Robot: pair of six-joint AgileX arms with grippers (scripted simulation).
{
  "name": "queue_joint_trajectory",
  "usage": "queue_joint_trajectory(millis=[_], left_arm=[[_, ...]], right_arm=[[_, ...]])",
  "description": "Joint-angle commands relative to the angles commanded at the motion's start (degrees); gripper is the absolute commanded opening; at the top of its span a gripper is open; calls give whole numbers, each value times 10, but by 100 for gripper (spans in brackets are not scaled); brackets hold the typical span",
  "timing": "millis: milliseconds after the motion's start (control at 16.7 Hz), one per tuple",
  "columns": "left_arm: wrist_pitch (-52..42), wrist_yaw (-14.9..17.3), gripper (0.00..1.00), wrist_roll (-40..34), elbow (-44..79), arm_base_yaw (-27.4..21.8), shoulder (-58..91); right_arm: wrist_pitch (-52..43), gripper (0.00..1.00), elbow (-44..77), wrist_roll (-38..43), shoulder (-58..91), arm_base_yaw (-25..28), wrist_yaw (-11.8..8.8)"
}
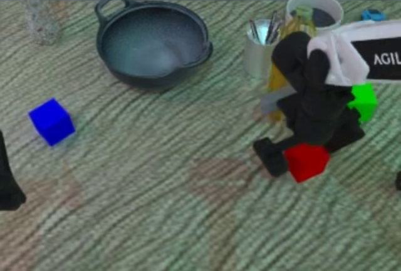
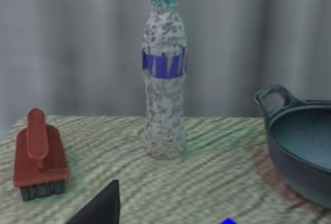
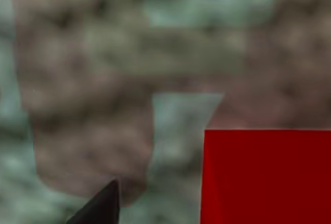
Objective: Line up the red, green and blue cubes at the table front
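1. Three cubes are well apart on the table [image 1: 156, 221]: the blue cube [image 1: 52, 121] sits on the left side, the green cube [image 1: 363, 101] peeks out behind the right arm on the right side, and the red cube [image 1: 307, 161] lies just in front of that arm.
2. The right gripper [image 1: 291, 155] is low over the table at the red cube. One dark finger [image 1: 270, 156] shows beside the cube's left face; the other is hidden under the arm. I cannot tell whether the fingers are clamped on the cube or merely around it.
3. In the right wrist view the red cube [image 3: 266, 177] fills the corner close to the camera, with one fingertip [image 3: 101, 206] showing apart from it, so the grasp looks unsettled at best.
4. To do this step well, I judge that the cube should sit square between the pads before closing, with the fingers on opposite flat faces, not on an edge.
5. Lifting should be straight and modest, since the green cube is just behind the arm and a cup of utensils [image 1: 262, 46] stands near.
6. The left gripper [image 1: 7, 186] rests idle at the table's left edge; its fingers cannot be judged.
7. The pan [image 1: 153, 42] and the bottle [image 2: 164, 79] stand at the back, out of the way.
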Motion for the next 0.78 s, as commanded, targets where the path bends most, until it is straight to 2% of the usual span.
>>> queue_joint_trajectory(millis=[300, 780], left_arm=[[0, 0, 100, 0, 0, 0, 0], [0, 0, 100, 0, 0, 0, 0]], right_arm=[[14, 100, -9, 0, 9, 1, 0], [14, 40, -9, 0, 9, 1, 0]])
